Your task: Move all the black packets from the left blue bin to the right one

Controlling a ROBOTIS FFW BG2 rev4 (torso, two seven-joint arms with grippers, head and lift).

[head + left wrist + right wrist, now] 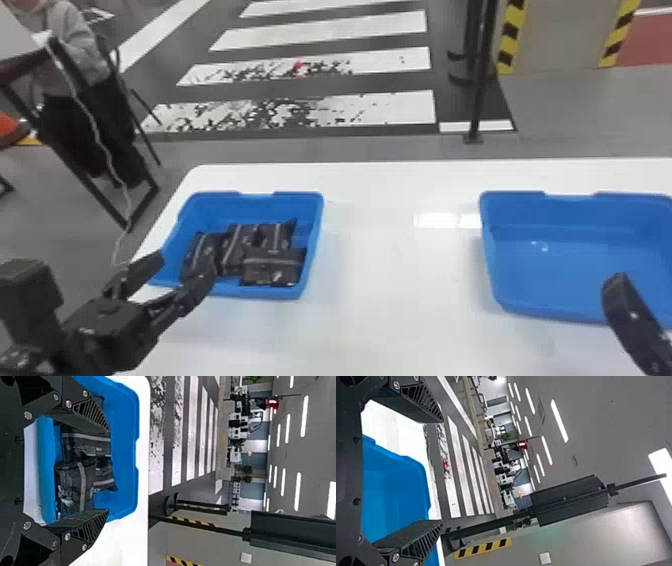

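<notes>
The black two-fingered left gripper (108,471), partly open and empty, had the shiny black packets (272,264) just ahead

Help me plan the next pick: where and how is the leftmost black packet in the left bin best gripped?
Probably by its middle, from above, one finger on each long side. The leftmost packet lies lengthwise front to back; the bin's left wall leaves a little room, but the neighbouring packet sits close on its right.
</notes>
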